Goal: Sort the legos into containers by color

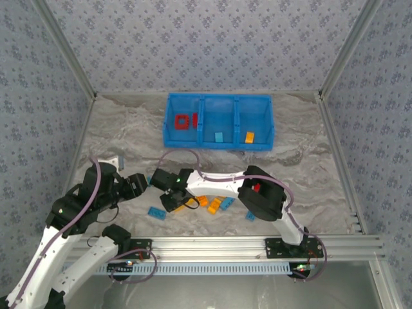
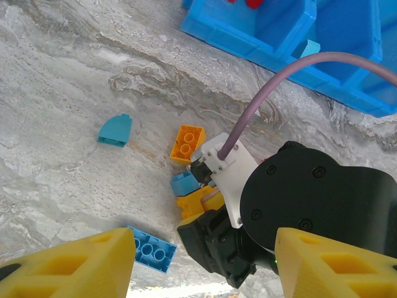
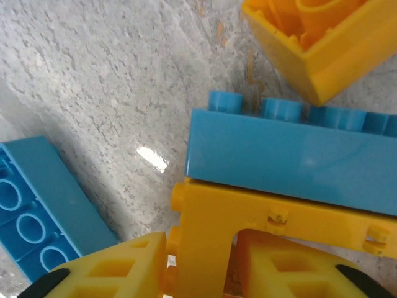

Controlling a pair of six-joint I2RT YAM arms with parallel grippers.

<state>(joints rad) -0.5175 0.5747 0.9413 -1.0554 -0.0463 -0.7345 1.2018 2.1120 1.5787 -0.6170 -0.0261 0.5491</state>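
Note:
The blue tray (image 1: 219, 143) stands at the back; red legos (image 1: 183, 121) lie in its left compartment, a blue one (image 1: 219, 136) in the middle, an orange one (image 1: 249, 136) in the right. My right gripper (image 3: 201, 273) is down at the table among loose legos, closing on one leg of a yellow frame (image 3: 248, 217); one finger (image 3: 291, 267) sits inside the frame's opening. A light blue brick (image 3: 291, 158) lies against the frame. My left gripper (image 2: 205, 267) hovers open just left of the right gripper (image 1: 179, 203), holding nothing.
Loose legos lie around the right gripper: a flat blue brick (image 2: 149, 249), an orange brick (image 2: 188, 143), a sloped blue piece (image 2: 115, 131), and further orange (image 1: 214, 206) and blue (image 1: 251, 215) ones. The right arm's cable (image 2: 260, 99) arches above them.

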